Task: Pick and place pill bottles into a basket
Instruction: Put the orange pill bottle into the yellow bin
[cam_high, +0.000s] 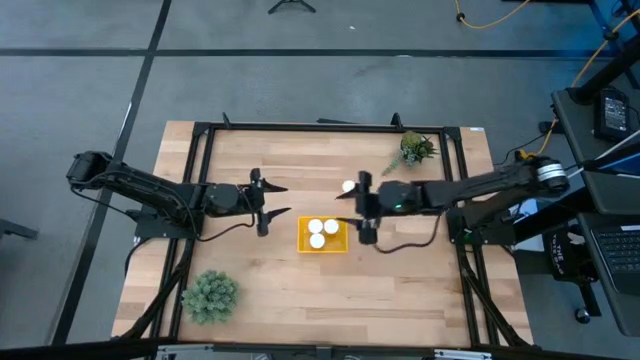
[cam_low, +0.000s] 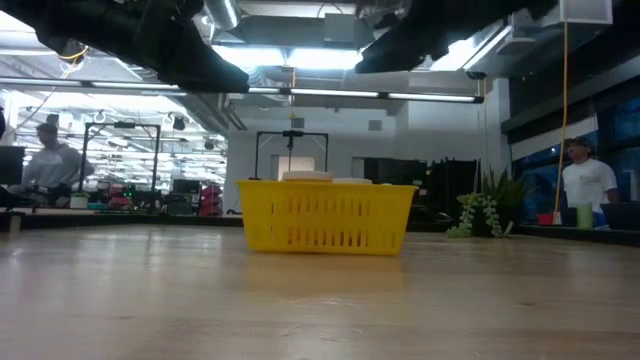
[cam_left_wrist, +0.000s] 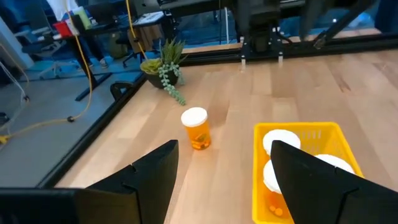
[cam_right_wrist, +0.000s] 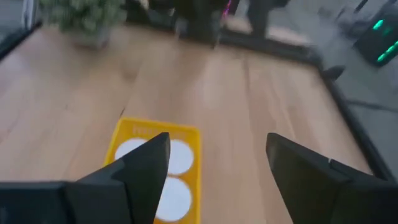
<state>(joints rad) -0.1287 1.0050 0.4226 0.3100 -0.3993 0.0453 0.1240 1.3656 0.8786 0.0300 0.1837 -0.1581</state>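
The table (cam_high: 250, 300) is filling the centre of the high view, with 1 arm entering from each side. The left gripper (cam_high: 272, 209) is hovering left of centre with its fingers spread wide and nothing between them. The right gripper (cam_high: 365, 207) is hanging just right of the basket, likewise spread apart and empty; in the right wrist view its 2 dark fingers are framing mostly bare wood, with the basket partly behind the left one.

The basket (cam_high: 336, 244) is sitting at the centre of the high view, and 3 white caps are showing inside it (cam_high: 322, 232), so 3 pill bottles appear to be placed. The low view is confirming white caps just above the yellow rim.

The remaining pill bottle (cam_high: 348, 186) is standing upright on the bare wood just above and right of the basket in the high view, near the right gripper; in the left wrist view it is showing at centre (cam_left_wrist: 196, 129).

Judgement: 3 of 4 bottles are done; 1 pick and 1 placement are remaining.
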